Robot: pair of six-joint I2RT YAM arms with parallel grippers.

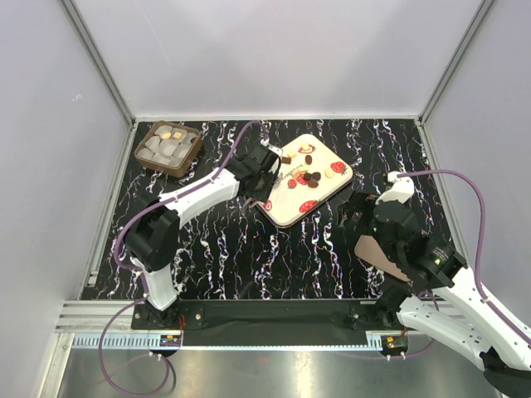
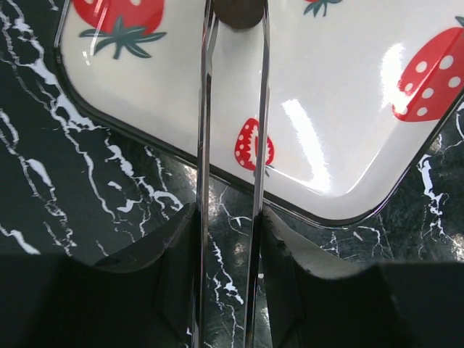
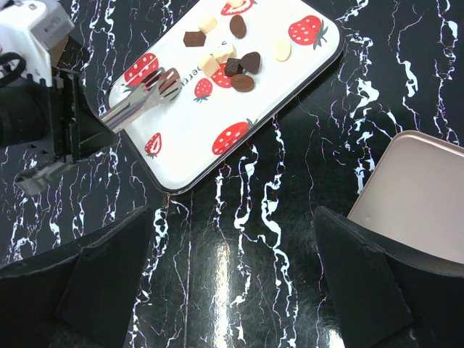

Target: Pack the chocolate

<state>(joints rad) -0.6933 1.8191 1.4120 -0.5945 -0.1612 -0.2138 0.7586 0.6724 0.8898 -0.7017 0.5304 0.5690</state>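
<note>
"Tongs (image 3: 141,101), one pair, pinched in my left gripper (image 2: 230,239); the blades stand close, with one dark round piece (image 2: 238,11) between the tips."

"And the chocolate (image 3: 233,67)?"

"About nine more, loose at the far end of one white strawberry tray (image 3: 181,163): five dark or brown, four cream, round and square, all tiny."

"Beyond that?"

"One brown box (image 1: 191,158) of white cups (image 1: 166,151), well apart at the far left corner of the table (image 3: 290,181). My right gripper (image 3: 232,246) hangs wide apart, holding nothing, near one tan sheet (image 3: 417,188)."
</note>
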